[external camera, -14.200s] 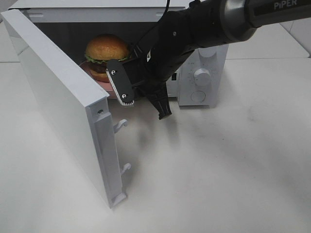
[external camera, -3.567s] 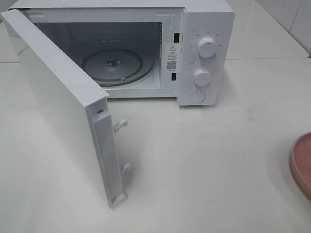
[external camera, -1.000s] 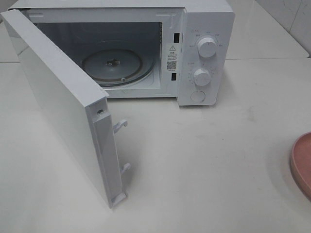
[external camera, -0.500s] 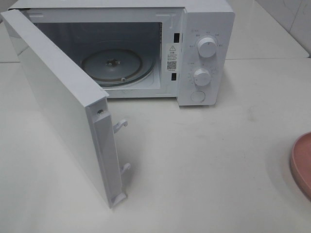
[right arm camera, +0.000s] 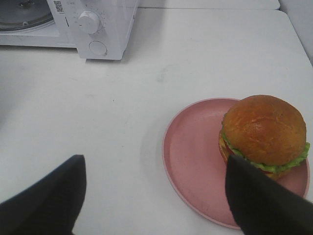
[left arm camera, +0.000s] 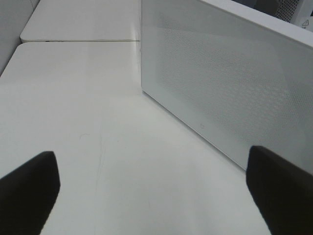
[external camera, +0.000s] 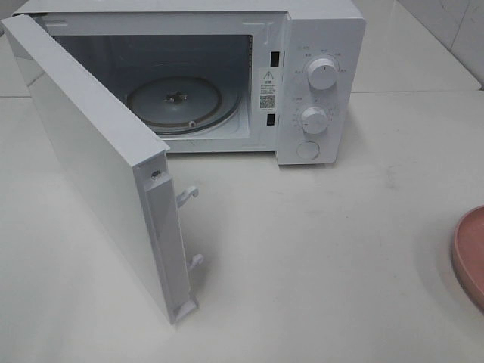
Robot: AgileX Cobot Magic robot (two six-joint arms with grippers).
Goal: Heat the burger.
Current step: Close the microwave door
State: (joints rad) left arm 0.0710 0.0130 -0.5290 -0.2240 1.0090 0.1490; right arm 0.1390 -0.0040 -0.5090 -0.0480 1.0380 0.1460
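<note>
The right tool (right arm camera: 155,196) hangs with its two dark fingers spread wide and nothing between them, above the white desk (right arm camera: 205,54). Just past one fingertip (right arm camera: 261,205) sits the burger (right arm camera: 264,134), upright on the far side of a round pink plate (right arm camera: 190,147), which lies on the desk well apart from the microwave (right arm camera: 93,27). The left tool (left arm camera: 156,188) is also wide open and empty, its fingers (left arm camera: 29,188) hovering over bare desk, near the outer face of the microwave door (left arm camera: 230,88). From the high camera the door (external camera: 98,162) stands swung open to the left, the glass turntable (external camera: 178,102) inside carries nothing, two knobs (external camera: 321,74) sit on the control panel, and only the plate's edge (external camera: 470,253) shows at the right border
</note>
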